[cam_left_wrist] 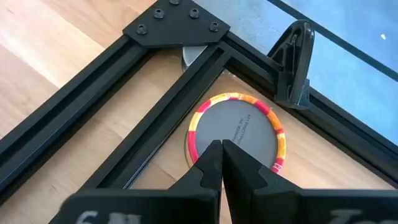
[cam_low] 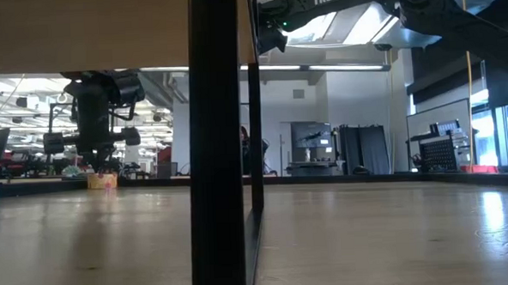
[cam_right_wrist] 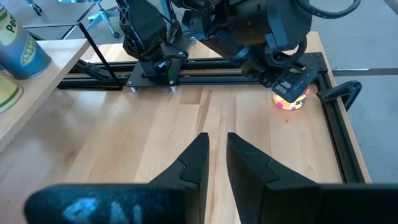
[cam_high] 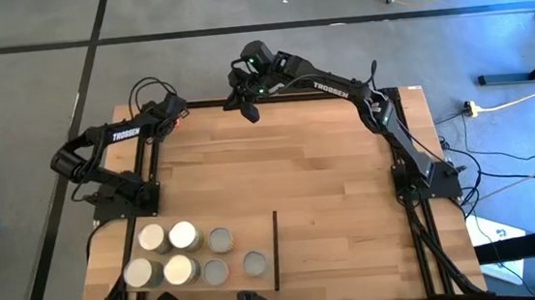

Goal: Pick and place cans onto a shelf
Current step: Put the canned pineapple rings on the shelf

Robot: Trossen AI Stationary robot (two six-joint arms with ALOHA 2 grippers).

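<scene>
On the left side of the desk (cam_high: pixel 318 175), the left gripper (cam_high: pixel 175 109) hangs over the far-left corner of the black frame (cam_high: pixel 143 171), and its fingers (cam_left_wrist: pixel 239 171) are pressed together, holding nothing. Straight beneath them stands one can (cam_left_wrist: pixel 236 132), upright with its long axis vertical, so the left wrist view sees only its grey lid ringed in red and orange. That is the relation the coming move seems to turn on: the can sits directly under the closed fingertips, so they would likely need to spread before dropping around it. The left arm is plainly the nearer one. The other cans (cam_high: pixel 181 254) cluster on the shelf (cam_high: pixel 246 232) at the near-left of the desk, beside the thin black strip (cam_high: pixel 276 250), well apart from both arms. Further right, the right gripper (cam_high: pixel 249 108) hovers above the far edge near the middle, its fingers (cam_right_wrist: pixel 249 162) slightly apart and empty, pointing back towards the left arm. The high view hides the corner can under the left arm; the right wrist view shows it from the side, small and reddish below the left gripper, just beside a black clamp (cam_right_wrist: pixel 339 93), with two shelved cans at its edge. The low view is partly blocked by a black post (cam_low: pixel 220 144).
</scene>
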